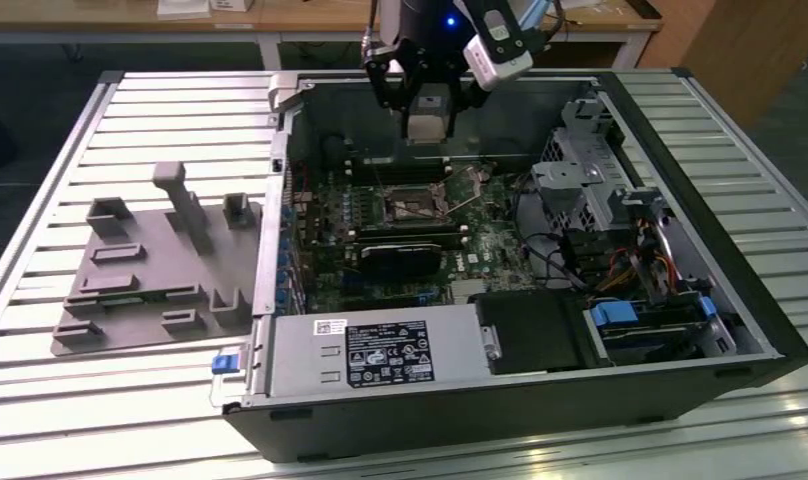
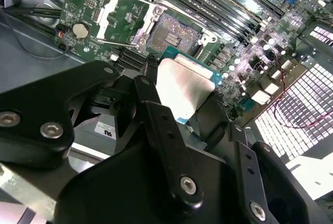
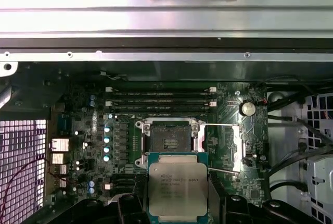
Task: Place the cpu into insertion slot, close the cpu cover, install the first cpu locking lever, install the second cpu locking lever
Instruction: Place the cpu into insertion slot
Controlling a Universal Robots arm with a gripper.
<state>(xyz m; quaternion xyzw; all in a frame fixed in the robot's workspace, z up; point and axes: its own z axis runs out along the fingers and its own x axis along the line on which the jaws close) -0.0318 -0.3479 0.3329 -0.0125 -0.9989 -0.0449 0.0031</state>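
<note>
The black gripper (image 1: 427, 108) hangs over the far part of the open black computer case (image 1: 511, 420), which lies on its side on a ribbed silvery metal table (image 1: 177, 120). Its jaws are set wide and clamp the small flat square cpu (image 3: 178, 188) with the dull silver-grey metal top by two opposite edges; in the second wrist view one of the black fingers (image 2: 156, 109) lies against the chip's edge. The cpu is in the air above the green circuit board (image 3: 78, 104), its metal top turned toward the first wrist camera. In that view it is just beside the small square insertion slot (image 3: 169, 139) with the dark centre and silvery rim, and not in it.

The slot is uncovered, its contact field bare. The thin square silvery cpu cover (image 3: 237, 148) with the window cut-out is swung open, on the side of the slot toward a round silvery coin cell (image 3: 247, 108). Two thin silvery wire locking levers (image 3: 221, 125) run along the cover's edges and seem unlatched, though they are too fine to be sure. Long narrow black memory slots (image 3: 161, 99) lie on the board near the slot. At the exterior view's left, a grey moulded fixture plate (image 1: 151, 270) rests on the table beside the case.
</note>
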